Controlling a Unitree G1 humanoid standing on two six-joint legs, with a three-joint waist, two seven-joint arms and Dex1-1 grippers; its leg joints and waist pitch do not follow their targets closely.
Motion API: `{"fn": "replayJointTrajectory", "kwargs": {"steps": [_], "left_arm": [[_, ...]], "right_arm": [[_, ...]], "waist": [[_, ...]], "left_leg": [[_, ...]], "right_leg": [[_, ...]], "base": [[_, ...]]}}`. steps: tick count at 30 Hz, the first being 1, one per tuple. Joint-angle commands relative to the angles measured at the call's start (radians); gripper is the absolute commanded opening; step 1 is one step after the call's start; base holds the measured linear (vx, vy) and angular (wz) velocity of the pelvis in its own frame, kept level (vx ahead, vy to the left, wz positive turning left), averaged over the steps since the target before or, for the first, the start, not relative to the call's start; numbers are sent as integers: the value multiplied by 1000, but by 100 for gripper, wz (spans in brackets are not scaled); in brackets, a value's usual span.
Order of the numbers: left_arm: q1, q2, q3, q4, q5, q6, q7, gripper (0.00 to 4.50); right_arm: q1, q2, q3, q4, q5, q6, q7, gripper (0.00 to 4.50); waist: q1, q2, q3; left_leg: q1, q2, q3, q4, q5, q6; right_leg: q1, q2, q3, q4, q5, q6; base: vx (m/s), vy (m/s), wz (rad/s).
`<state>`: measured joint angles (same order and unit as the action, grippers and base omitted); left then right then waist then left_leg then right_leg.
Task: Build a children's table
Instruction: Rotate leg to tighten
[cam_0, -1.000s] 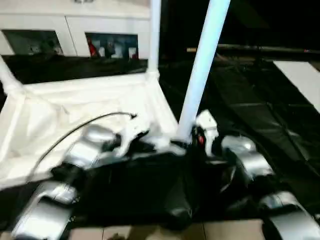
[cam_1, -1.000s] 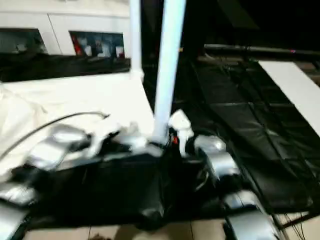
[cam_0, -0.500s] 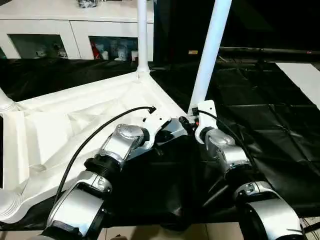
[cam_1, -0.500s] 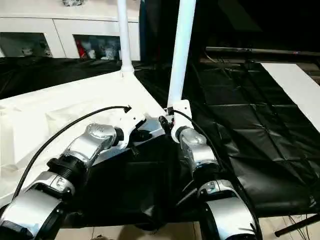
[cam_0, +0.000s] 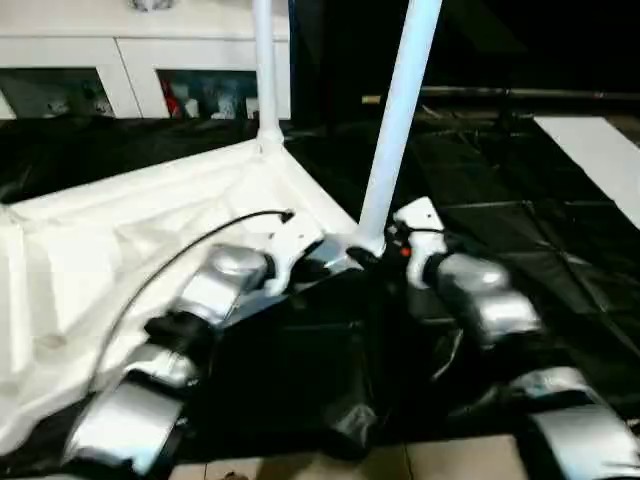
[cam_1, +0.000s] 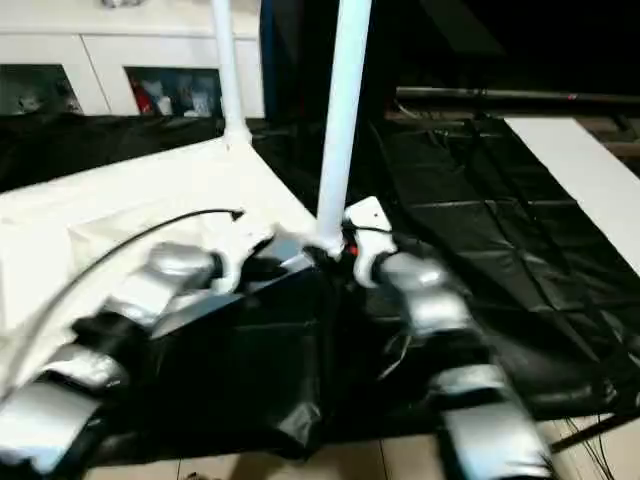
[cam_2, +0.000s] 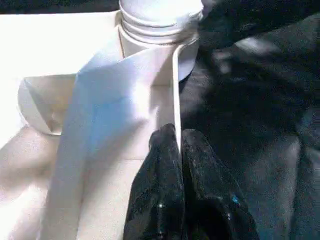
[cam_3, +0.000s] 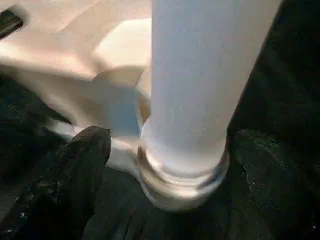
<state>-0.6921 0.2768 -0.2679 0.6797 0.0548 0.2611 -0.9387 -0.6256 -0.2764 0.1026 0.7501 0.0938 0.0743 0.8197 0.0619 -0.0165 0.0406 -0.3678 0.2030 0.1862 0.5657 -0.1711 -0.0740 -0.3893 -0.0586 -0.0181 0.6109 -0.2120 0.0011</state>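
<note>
Tabletop (cam_0: 130, 230), white plastic, lies underside up on a black sheet (cam_0: 520, 240) that covers a work table. Two white legs stand upright in its corner sockets: the near leg (cam_0: 398, 110) at the corner closest to the robot's arms, the far leg (cam_0: 266, 70) at the corner beyond it. Left gripper (cam_2: 178, 150) has its two black fingers pressed together on the thin raised edge wall of the tabletop, just short of the near leg's socket (cam_2: 160, 25). Right gripper (cam_3: 165, 165) stands apart around the base of the near leg; one black finger (cam_3: 85, 155) sits just beside the socket collar, and contact cannot be told. A white cabinet (cam_0: 120, 60) with glass doors stands behind the sheet.
</note>
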Motion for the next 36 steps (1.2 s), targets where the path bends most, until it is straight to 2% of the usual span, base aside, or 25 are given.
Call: {"fn": "replayJointTrajectory", "kwargs": {"steps": [1,2,5,6,7,10,12,15,16,18,19,24,31,33,34,35,36], "left_arm": [[41,20,-34,4,-1,-4,-77,0],[50,36,-39,-17,-10,4,-116,0],[74,79,-56,-67,-29,-8,-214,0],[81,91,-61,-81,-36,-13,-244,0],[88,102,-66,-96,-42,-22,-269,0],[97,115,-62,-127,-57,2,-296,0],[99,121,-61,-136,-61,5,-303,0],[100,124,-58,-141,-63,9,-304,0],[103,128,-56,-146,-66,11,-309,0],[103,132,-57,-147,-66,10,-312,0],[103,133,-56,-146,-65,10,-310,0],[111,139,-53,-157,-66,23,-309,0],[117,144,-55,-165,-59,39,-307,0],[112,133,-54,-148,-46,60,-270,0],[98,107,-41,-117,-37,73,-209,0],[97,106,-40,-116,-37,73,-206,0],[83,82,-27,-88,-32,76,-156,0]], "right_arm": [[13,-17,17,-26,5,-8,66,423],[18,-33,22,-33,7,-13,91,423],[28,-58,32,-51,13,-23,139,423],[32,-63,35,-58,16,-26,153,423],[34,-66,36,-63,18,-26,166,423],[52,-68,40,-96,31,-10,204,423],[60,-65,41,-109,39,-5,230,423],[61,-61,47,-109,37,-5,244,423],[58,-56,50,-105,41,-8,261,423],[56,-52,49,-104,43,-6,267,423],[54,-49,51,-101,46,-1,276,396],[50,-46,62,-83,36,-4,283,371],[36,-37,48,-54,31,-5,265,302],[25,-7,25,-13,14,1,150,289],[19,18,5,12,12,11,64,289],[18,19,4,12,12,12,61,282],[17,35,-9,25,13,20,11,277]], "waist": [[9,-7,-55],[9,-3,-57],[14,2,-60],[15,7,-60],[16,7,-59],[24,2,-56],[29,3,-55],[31,2,-56],[31,-2,-57],[32,-5,-58],[33,-6,-58],[35,-5,-58],[35,-1,-59],[33,0,-58],[27,2,-57],[24,7,-55],[20,4,-55]], "left_leg": [[4,25,-8,-52,-148,63],[7,25,-7,-50,-130,68],[8,26,-4,-46,-112,77],[7,27,-4,-45,-108,76],[9,27,-2,-45,-116,76],[13,32,-1,-48,-154,62],[14,32,1,-49,-161,53],[14,32,2,-49,-160,45],[12,30,2,-49,-149,45],[11,30,2,-47,-135,51],[11,29,3,-46,-126,55],[10,28,3,-44,-107,66],[10,28,3,-43,-111,59],[11,28,3,-45,-120,54],[11,27,2,-46,-136,42],[12,26,1,-48,-148,32],[14,25,-1,-50,-172,17]], "right_leg": [[45,-68,28,-64,-28,-240],[45,-66,26,-59,24,-259],[46,-63,25,-54,76,-276],[46,-63,26,-50,90,-278],[43,-59,24,-51,95,-282],[41,-62,25,-55,42,-278],[39,-62,26,-55,17,-273],[38,-62,26,-54,10,-267],[40,-62,26,-54,17,-263],[41,-63,26,-51,31,-260],[40,-63,27,-50,41,-261],[40,-63,25,-47,60,-263],[40,-62,25,-47,60,-266],[38,-63,26,-48,46,-266],[37,-64,27,-50,21,-264],[36,-64,28,-53,2,-261],[38,-65,28,-57,-37,-255]], "base": [[0,0,0],[0,0,0],[0,0,0],[0,0,0],[0,0,0],[0,0,0],[0,0,0],[0,0,0],[0,0,0],[0,0,0],[0,0,0],[0,0,0],[0,0,0],[0,0,0],[0,0,0],[0,0,0],[0,0,0]]}}
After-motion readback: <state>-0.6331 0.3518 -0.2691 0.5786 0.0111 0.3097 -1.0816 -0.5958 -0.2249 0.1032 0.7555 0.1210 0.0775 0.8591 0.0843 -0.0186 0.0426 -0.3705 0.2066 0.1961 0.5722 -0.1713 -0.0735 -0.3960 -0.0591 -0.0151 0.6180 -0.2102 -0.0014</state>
